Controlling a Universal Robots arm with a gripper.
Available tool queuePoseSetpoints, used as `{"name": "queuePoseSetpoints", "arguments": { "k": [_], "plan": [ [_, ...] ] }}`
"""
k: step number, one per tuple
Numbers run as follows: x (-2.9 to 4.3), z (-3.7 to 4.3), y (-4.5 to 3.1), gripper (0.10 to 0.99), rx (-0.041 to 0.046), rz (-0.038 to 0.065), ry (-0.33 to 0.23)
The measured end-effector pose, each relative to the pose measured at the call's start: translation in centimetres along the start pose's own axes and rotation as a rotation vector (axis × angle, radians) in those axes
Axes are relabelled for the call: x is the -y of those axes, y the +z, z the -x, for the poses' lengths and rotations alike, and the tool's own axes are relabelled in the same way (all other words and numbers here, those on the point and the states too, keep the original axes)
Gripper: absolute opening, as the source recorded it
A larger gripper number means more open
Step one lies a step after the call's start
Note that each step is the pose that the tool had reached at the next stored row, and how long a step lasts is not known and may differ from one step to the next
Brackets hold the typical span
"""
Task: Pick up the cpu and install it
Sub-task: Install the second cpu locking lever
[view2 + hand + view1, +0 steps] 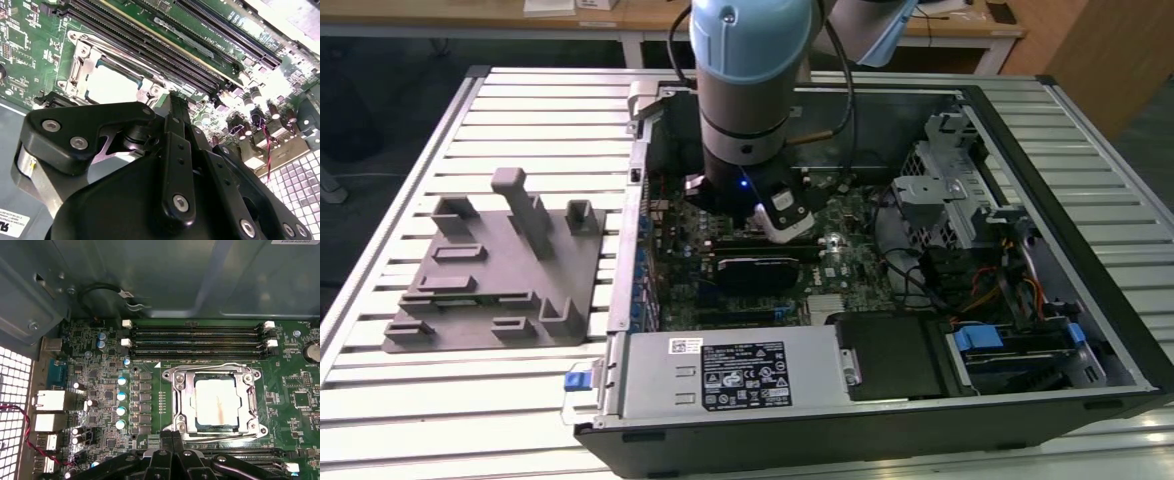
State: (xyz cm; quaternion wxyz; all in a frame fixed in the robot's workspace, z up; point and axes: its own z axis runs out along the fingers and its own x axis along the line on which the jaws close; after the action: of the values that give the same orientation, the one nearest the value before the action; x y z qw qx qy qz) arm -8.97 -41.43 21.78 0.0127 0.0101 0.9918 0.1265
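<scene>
The cpu [216, 402] is a pale silver square with a faint brown streak. It lies flat inside the metal socket frame [176, 400] on the green motherboard, and it also shows in the second wrist view as the cpu [112, 85]. My gripper [173, 436] hovers just beside the socket's edge, above the board. Its black fingers [172, 107] are pressed together with nothing between them. In the exterior view the gripper [774, 232] hangs inside the open computer case [1014, 150], over the middle of the board.
A grey fixture block [494, 265] with upright posts lies on the slatted table at the exterior view's left. Inside the case are memory slots [197, 340], capacitors [121, 396], a power supply [734, 370], a drive cage [947, 195] and loose cables [1007, 290].
</scene>
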Motion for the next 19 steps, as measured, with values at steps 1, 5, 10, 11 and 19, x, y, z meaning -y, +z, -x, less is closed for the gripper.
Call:
{"name": "queuePoseSetpoints", "arguments": {
  "k": [1, 5, 10, 11, 19],
  "plan": [
    [-0.06, 0.04, 0.02, 0.106, 0.0001, -0.002, 0.0],
    [-0.29, 0.25, 0.08, 0.106, 0.0004, -0.009, 0.001],
    [-0.66, 0.49, 0.18, 0.106, 0.0006, -0.016, 0.001],
    [-0.73, 0.55, 0.21, 0.106, 0.0007, -0.017, 0.001],
    [-1.34, 0.99, 0.37, 0.106, 0.0008, -0.024, 0.001]
  ]
}}
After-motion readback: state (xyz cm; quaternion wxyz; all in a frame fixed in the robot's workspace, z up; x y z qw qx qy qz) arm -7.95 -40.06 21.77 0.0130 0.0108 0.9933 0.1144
